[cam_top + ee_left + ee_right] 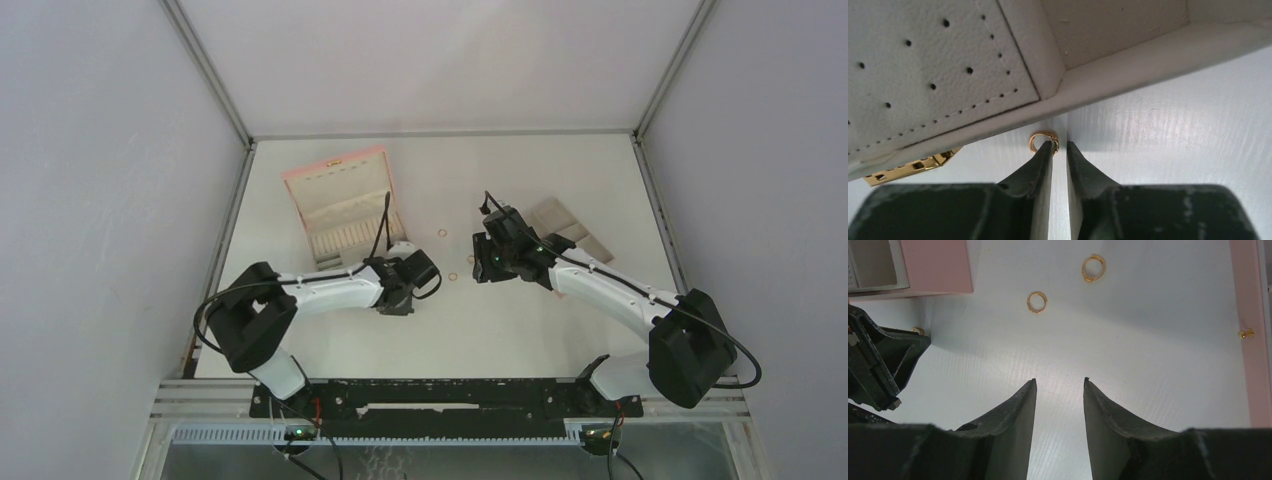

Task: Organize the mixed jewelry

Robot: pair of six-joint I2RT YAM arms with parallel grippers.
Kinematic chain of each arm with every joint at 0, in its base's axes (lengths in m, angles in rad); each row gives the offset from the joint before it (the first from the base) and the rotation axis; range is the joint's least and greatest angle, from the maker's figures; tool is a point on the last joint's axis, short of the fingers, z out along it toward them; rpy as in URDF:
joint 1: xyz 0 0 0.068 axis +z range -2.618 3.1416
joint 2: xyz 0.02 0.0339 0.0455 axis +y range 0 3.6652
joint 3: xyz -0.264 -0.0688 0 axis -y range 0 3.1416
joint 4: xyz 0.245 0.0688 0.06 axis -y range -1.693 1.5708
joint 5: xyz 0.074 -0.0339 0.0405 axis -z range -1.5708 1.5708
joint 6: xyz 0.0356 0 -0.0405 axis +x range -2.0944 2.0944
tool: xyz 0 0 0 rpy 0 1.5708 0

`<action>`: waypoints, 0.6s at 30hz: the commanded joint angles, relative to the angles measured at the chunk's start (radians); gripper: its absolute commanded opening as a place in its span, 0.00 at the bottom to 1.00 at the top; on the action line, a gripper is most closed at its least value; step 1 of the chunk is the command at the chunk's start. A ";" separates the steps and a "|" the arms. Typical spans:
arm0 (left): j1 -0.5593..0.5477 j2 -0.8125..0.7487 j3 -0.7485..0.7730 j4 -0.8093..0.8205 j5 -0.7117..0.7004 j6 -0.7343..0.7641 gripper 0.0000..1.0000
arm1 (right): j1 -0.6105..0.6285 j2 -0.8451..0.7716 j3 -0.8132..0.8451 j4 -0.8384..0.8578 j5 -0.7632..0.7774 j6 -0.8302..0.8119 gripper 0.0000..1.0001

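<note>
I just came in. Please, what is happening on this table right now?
Two robot arms are sorting small gold-coloured rings. The left gripper is low at the table, right beside the edge of the pink box. Its jaws are almost closed, and one ring lies at a fingertip; it does not look gripped. The right gripper hovers open and empty over the table, with a nearer ring and a farther ring lying loose ahead of it.

Polished gold-toned metal on the rings [1037, 302] beside the pink box [935, 265]. Inside that box, matt cream leather-look lining [923, 60], perforated, stitched; glossy brass-like fitting [913, 166] at its edge. Under it, smooth white table [1158, 340], faintly streaked. On the right gripper [1059, 382], matt, grainy black fingers [1013, 430].
</note>
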 commanded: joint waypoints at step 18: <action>-0.181 0.136 0.208 0.084 0.322 0.391 0.02 | -0.111 -0.131 -0.038 -0.018 0.036 -0.016 0.48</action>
